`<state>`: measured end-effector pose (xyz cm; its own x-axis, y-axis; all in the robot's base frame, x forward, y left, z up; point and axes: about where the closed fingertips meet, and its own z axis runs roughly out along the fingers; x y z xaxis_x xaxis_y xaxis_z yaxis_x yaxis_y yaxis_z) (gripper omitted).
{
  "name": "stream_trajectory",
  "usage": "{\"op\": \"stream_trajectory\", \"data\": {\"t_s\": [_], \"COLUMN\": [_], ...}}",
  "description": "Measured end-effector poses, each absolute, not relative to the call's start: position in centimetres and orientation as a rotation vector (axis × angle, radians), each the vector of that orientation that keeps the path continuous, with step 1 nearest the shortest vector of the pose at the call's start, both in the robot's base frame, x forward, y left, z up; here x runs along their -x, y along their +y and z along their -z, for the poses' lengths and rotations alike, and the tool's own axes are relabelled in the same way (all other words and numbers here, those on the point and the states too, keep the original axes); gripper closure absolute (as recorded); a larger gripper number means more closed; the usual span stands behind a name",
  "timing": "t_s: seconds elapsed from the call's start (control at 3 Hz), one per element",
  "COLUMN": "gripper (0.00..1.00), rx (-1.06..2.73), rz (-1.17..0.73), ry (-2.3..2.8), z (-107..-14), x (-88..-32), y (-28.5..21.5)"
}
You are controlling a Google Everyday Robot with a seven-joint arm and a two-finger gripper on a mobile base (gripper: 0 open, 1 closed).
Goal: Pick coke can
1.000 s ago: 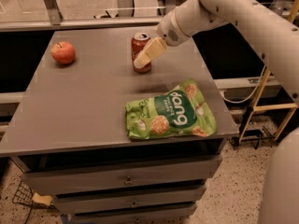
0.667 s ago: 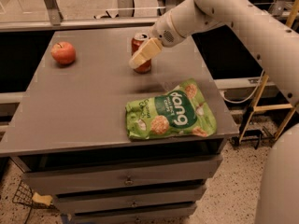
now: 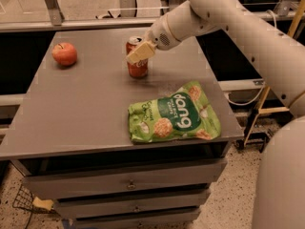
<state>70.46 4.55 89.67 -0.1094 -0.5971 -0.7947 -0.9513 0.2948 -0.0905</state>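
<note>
The coke can (image 3: pixel 137 67) is a red can with white script and a silver top. It stands upright on the grey table (image 3: pixel 81 109), toward the back middle. My gripper (image 3: pixel 141 53) comes in from the upper right on the white arm and sits right at the can's upper part. One cream-coloured finger (image 3: pixel 139 53) lies across the front of the can, covering part of it. The other finger is hidden.
A red-orange apple (image 3: pixel 64 54) sits at the back left of the table. A green snack bag (image 3: pixel 175 113) lies flat at the front right, near the edge. Drawers run below the tabletop. A rail and glass stand behind the table.
The gripper has moved a little left across the can. The can has shifted a little left. The apple and bag have not moved.
</note>
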Motion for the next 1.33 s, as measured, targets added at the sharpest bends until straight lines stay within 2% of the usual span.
{"op": "stream_trajectory", "data": {"t_s": [0.33,0.67,1.33], "gripper": [0.72,1.00,1.00], "rx": [1.394,1.457,1.763], "rz": [-0.579,-0.352,-0.006], "ry": [1.795,1.761,1.780], "z": [-89.9,-93.2,-92.5], "x": [-70.5,-71.5,-73.4], "y": [4.6,2.0,-0.4]}}
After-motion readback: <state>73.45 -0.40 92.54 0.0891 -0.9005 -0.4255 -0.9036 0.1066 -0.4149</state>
